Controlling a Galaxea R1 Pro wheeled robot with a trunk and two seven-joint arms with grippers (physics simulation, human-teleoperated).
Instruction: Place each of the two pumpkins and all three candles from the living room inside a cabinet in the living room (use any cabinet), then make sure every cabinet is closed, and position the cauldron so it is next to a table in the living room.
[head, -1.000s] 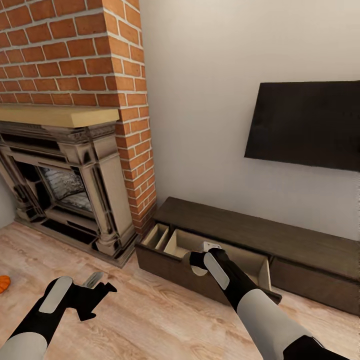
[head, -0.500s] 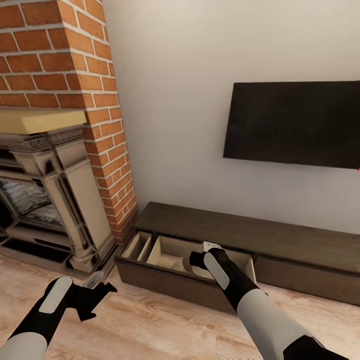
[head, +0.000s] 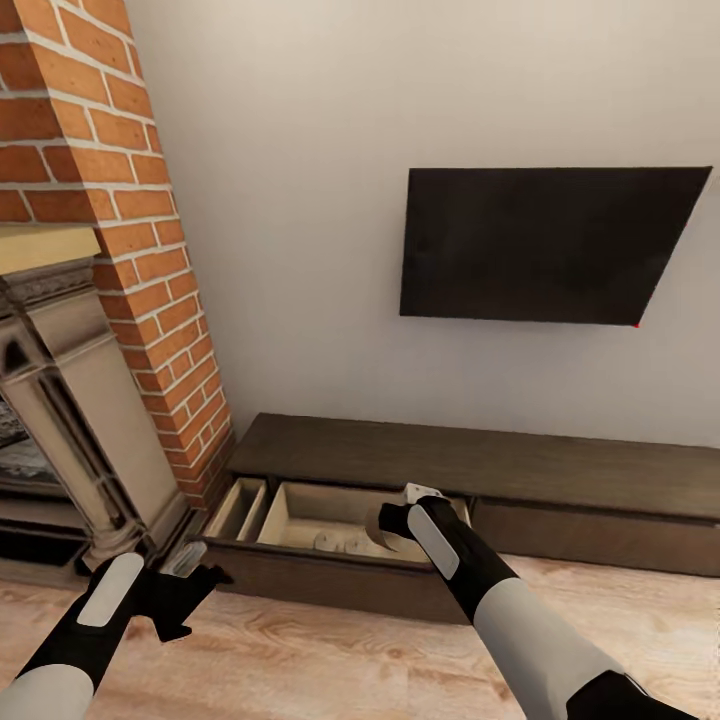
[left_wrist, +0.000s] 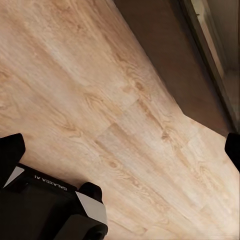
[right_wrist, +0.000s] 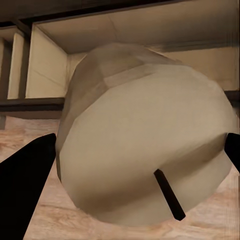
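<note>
A beige candle (head: 399, 545) is held in my right gripper (head: 390, 530), which is shut on it just above the front of the cabinet's open drawer (head: 300, 510). Up close, the candle (right_wrist: 145, 135) shows its dark wick between the two black fingers (right_wrist: 25, 185). The long dark-brown cabinet (head: 520, 465) runs along the wall. Two pale round shapes (head: 338, 543) lie on the drawer floor; I cannot tell what they are. My left gripper (head: 188, 582) hangs open over the wooden floor, left of the cabinet. It is empty in the left wrist view (left_wrist: 120, 150).
A brick chimney (head: 120, 230) and a stone fireplace (head: 60, 420) stand at the left, close to the cabinet's end. A black TV (head: 540, 245) hangs on the wall above the cabinet. Wooden floor (head: 330, 650) lies in front.
The camera has swung right: fireplace and cabinet slid left in the picture and an orange thing on the floor left the view. Both arms hold the same pose, candle still gripped.
</note>
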